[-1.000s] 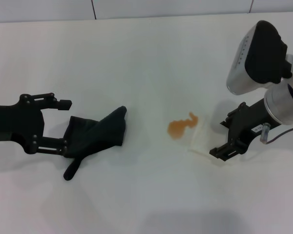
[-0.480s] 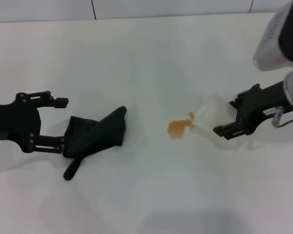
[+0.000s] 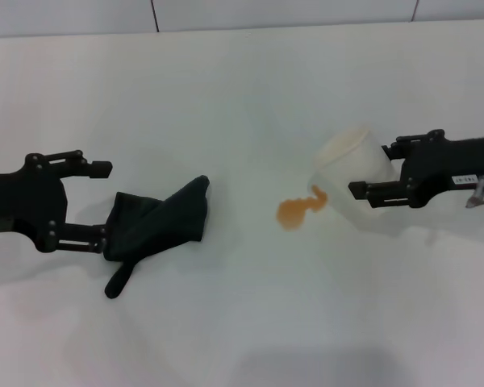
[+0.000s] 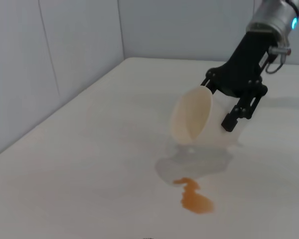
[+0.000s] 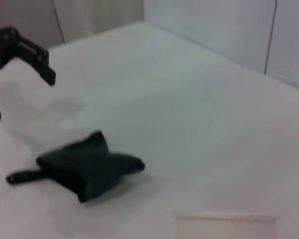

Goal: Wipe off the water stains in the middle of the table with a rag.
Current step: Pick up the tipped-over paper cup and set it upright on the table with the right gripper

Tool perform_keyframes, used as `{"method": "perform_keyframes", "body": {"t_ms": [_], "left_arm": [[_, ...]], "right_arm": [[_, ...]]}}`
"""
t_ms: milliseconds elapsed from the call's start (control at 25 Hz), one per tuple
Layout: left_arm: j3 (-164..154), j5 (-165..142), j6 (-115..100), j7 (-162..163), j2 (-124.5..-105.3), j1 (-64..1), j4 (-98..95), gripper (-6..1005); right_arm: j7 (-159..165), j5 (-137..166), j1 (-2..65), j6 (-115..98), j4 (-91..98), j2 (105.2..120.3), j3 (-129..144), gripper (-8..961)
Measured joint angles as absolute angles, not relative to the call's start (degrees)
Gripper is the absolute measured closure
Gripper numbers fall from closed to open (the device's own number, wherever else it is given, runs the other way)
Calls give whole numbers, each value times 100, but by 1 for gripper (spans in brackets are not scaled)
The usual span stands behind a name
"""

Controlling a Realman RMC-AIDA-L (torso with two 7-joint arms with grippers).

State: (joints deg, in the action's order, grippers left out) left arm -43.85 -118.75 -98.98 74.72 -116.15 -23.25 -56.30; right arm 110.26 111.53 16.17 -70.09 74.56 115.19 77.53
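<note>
A broad white worktop (image 3: 242, 97) fills the head view, plain and smooth, with pale wall panels rising at its far edge. Left of centre a dark rag (image 3: 157, 222) lies flat on it, folded and rumpled, a narrow tail trailing toward the near side. Right of centre, well apart from the rag, sits the water stain (image 3: 300, 208), a small orange-brown blotch with a little lobe on its far right end. In the left wrist view the same stain (image 4: 194, 198) rests on bare white surface beside a faint grey shadow. The right wrist view shows the rag (image 5: 84, 167) lying on the white top (image 5: 199, 99).
</note>
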Motion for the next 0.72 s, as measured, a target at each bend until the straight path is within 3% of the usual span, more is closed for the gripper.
{"method": "perform_keyframes", "body": {"t_ms": [720], "left_arm": [[-4377, -11873, -9906, 7595, -11730, -2256, -5662, 141]], "right_arm": [[6973, 8155, 1677, -6777, 4160, 11514, 6923, 261]]}}
